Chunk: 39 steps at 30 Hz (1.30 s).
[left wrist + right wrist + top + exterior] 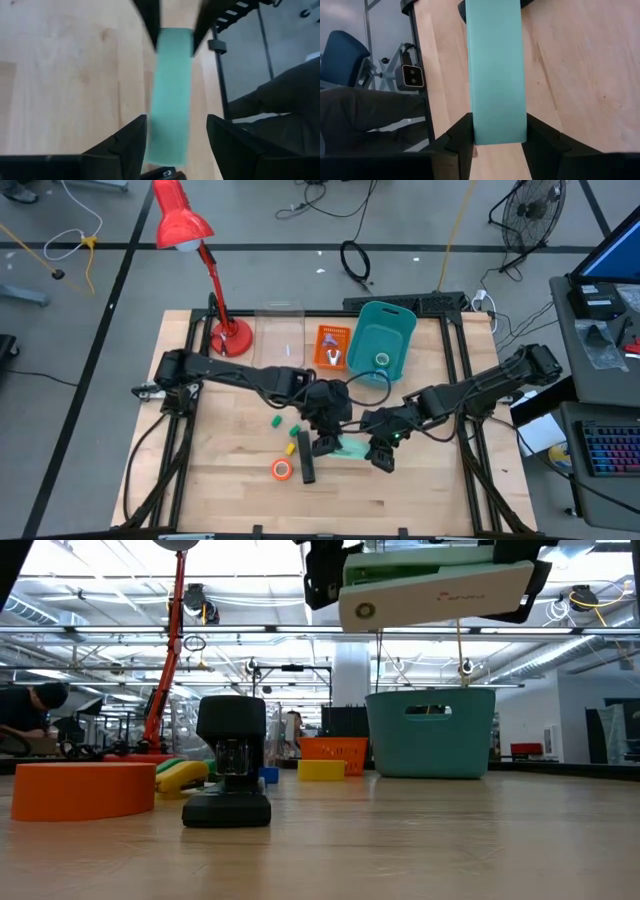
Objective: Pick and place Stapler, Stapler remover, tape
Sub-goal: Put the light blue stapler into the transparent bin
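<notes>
Right gripper clamps stapler (435,595) aloft.

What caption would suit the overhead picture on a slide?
The right pincer holds a mint-green stapler above the wooden table.

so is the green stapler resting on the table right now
No, the low view shows the stapler up in the air, held at one end by the right gripper.
</notes>
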Tool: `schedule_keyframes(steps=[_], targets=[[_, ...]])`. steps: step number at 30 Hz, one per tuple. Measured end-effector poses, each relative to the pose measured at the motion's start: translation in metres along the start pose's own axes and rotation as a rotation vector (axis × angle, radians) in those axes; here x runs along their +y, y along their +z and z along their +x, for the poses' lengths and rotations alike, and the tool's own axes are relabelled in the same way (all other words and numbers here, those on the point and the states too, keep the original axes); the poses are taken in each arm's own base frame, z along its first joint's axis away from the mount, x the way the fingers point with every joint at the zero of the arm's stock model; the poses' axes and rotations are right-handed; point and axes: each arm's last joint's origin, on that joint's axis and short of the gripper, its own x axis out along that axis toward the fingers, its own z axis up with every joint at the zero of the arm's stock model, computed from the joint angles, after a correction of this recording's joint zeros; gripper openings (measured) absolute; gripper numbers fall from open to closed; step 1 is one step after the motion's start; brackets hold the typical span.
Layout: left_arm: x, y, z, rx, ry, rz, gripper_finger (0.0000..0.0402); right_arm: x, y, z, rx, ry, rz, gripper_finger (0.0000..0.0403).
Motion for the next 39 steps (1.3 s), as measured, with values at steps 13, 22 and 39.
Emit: schedule_keyframes(steps=[13, 22, 39], targets=[[0.006, -0.006, 0.005, 0.072, -0.001, -0.031, 0.0210, 0.000, 0.000, 0.000, -0.002, 0.002, -0.001, 0.0128], [0.008, -0.004, 0.007, 0.057, 0.000, -0.067, 0.0208, 0.002, 0.003, 0.000, -0.030, 0.021, -0.007, 0.0128], [0.003, -0.010, 0.004, 0.142, -0.094, -0.186, 0.0124, 0.013, 0.011, -0.001, -0.075, 0.176, -0.046, 0.0190]])
